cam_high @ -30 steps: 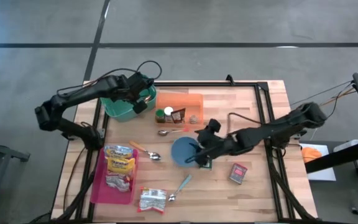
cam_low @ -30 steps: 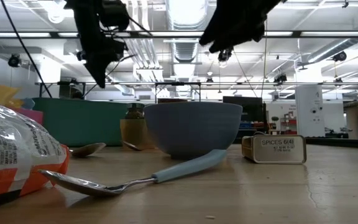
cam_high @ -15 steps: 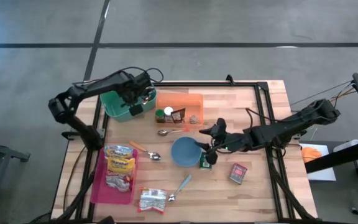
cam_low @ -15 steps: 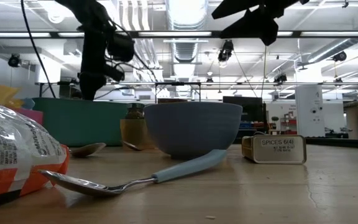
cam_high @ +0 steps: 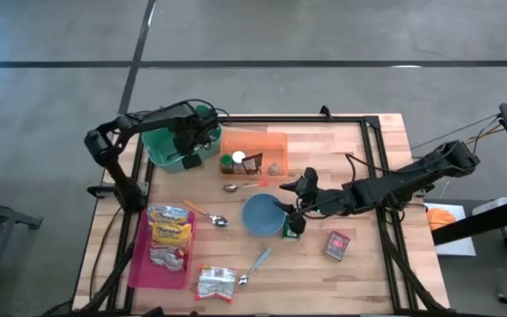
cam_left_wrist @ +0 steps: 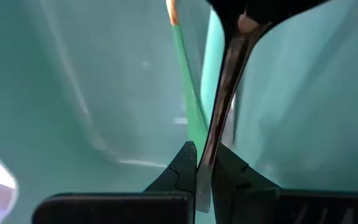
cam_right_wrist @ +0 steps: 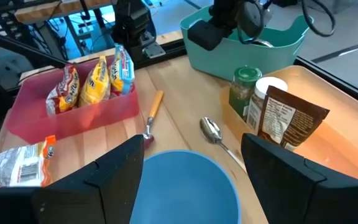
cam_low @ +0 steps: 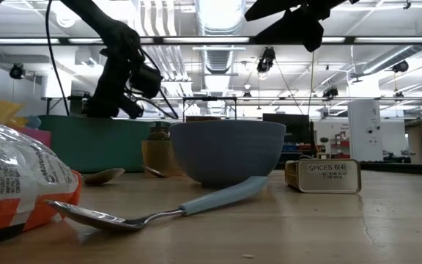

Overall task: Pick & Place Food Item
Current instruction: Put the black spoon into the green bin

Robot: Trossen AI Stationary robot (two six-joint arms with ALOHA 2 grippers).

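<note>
i have the left gripper (cam_high: 190, 141) down inside the teal bin (cam_high: 161, 151) at the far left corner of the table (cam_high: 359, 273), and its fingers (cam_left_wrist: 185, 163) are pinched together on a thin metal utensil handle (cam_left_wrist: 225, 81); a green-handled piece (cam_left_wrist: 188, 93) lies just beside it against the bin wall. i cannot tell what kind of utensil it is.

the right gripper (cam_high: 299, 195) hovers by the right edge of the blue bowl (cam_high: 262, 214), fingers (cam_right_wrist: 114, 171) spread apart with nothing between them. a small green packet (cam_high: 290, 231) sits on the table touching the bowl, and a red spice tin (cam_high: 338, 245) lies near it.

snack bags (cam_high: 171, 231) are in the pink tray (cam_high: 143, 264) at the left, with one more bag (cam_high: 214, 283) on the table beside it. jars and a brown pouch (cam_right_wrist: 284, 118) stand in the orange tray (cam_high: 267, 143). a blue-handled spoon (cam_high: 255, 264), an orange-handled spoon (cam_high: 205, 214) and a plain spoon (cam_high: 240, 186) lie around the bowl.
</note>
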